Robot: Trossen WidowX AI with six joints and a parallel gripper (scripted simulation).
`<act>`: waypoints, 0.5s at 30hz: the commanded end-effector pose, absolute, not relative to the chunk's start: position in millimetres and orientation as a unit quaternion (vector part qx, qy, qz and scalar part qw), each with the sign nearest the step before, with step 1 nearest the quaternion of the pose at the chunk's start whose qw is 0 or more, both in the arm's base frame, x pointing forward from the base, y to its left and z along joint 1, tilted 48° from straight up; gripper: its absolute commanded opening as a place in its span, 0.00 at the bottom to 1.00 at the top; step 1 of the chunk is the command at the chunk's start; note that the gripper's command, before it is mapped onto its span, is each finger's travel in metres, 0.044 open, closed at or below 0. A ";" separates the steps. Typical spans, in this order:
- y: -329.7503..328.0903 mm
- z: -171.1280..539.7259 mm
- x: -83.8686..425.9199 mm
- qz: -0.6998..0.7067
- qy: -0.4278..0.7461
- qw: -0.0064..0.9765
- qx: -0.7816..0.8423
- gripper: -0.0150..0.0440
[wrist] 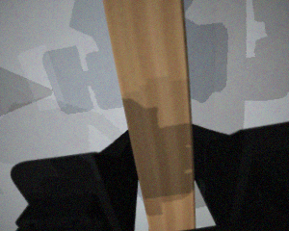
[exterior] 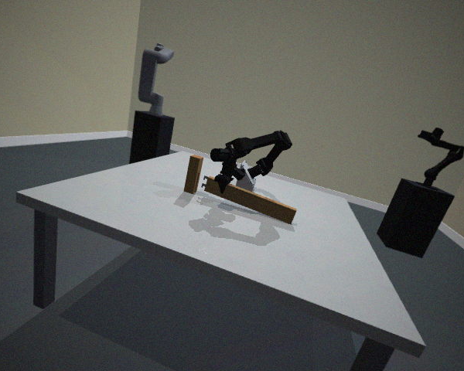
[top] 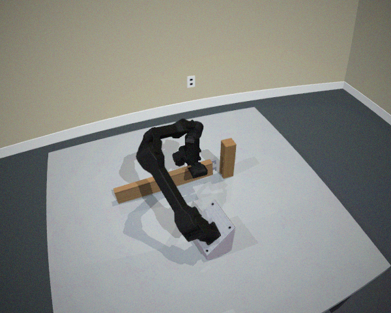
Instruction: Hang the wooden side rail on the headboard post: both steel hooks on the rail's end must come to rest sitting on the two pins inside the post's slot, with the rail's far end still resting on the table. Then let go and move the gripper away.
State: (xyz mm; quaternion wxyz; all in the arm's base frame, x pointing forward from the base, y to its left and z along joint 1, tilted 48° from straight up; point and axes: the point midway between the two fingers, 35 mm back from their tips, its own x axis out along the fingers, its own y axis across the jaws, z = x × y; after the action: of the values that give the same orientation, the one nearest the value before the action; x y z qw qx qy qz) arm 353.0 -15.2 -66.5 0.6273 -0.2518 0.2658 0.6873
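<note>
"What've we got on the table?"

"Our arm, gripper pinching the rail near its hooks. From the top, its left end's down."

"Hung yet?"

"Nope, our post stands just right of the hooks, not touching."

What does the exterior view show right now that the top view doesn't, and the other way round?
Only the exterior view: a grey arm and a second black arm, each on a black pedestal, plus table legs at the near side.

Only the top view: the white wall outlet.

Both: the gripper shut on the wooden rail, its steel hooks facing the upright post across a gap.
</note>
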 end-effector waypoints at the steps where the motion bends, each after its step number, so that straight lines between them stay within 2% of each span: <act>1: -19.7 -67.1 353.7 0.684 0.266 0.630 -0.254 0.25; 15: -21.4 -67.2 353.9 0.684 0.266 0.630 -0.254 0.25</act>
State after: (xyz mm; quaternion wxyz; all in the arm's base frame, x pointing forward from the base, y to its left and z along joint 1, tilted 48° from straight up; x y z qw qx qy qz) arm 353.9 -16.3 -67.4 0.6273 -0.2529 0.2649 0.6873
